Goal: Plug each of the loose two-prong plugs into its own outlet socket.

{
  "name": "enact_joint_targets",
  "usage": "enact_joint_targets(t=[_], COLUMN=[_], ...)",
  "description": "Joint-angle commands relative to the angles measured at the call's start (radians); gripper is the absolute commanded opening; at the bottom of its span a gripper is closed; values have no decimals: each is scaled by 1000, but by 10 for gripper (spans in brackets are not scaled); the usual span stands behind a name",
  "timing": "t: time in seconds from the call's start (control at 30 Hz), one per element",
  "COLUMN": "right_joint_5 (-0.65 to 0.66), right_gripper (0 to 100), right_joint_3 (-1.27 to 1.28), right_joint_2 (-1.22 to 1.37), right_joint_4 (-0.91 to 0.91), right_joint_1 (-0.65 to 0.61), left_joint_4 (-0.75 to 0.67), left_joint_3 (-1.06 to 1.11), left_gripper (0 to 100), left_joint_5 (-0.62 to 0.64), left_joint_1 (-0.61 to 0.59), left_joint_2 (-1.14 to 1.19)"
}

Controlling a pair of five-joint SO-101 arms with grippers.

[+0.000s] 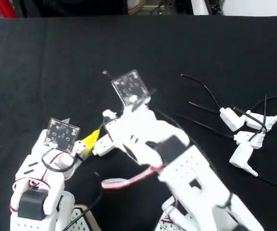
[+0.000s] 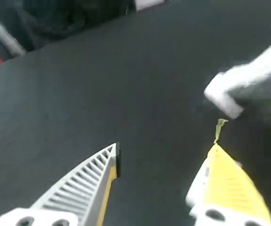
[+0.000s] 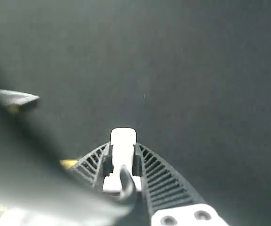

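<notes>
Black cloth (image 1: 46, 57) under us: our right gripper (image 3: 123, 149) clamps a white plug (image 3: 123, 136), our left gripper (image 2: 168, 141) gapes empty close beside it; loose plugs (image 1: 246, 132) lie well apart.

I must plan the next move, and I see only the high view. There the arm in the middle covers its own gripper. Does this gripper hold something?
Observer: Yes. In the right wrist view the right gripper is shut on a small white piece, probably a plug. I cannot see its prongs.
Operator: And the other arm, is it ready to grasp?
Observer: In the left wrist view the left gripper is open. Its grey finger and yellow finger stand apart, with bare black cloth between them.
Operator: Is anything close to it?
Observer: A blurred white part is beyond the yellow finger. I cannot tell what it is.
</notes>
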Motion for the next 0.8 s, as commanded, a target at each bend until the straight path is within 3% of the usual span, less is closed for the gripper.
enact_joint_targets(t=[0.0, 0.23, 0.57, 0.77], right_joint_5=[46, 71, 46, 40], right_gripper=[13, 13, 13, 13], right_joint_3=[-148, -186, -193, -194], right_joint_2=[125, 306, 472, 541], right_joint_4=[130, 120, 44, 2], right_joint_1=[25, 21, -38, -44], left_joint_4=[32, 55, 11, -3], left_joint_3=[4, 44, 251, 260], left_gripper=[299, 299, 299, 299], left_joint_5=[-98, -94, -100, -98], left_joint_1=[-173, -455, -591, -601], left_joint_2=[-2, -2, -2, -2])
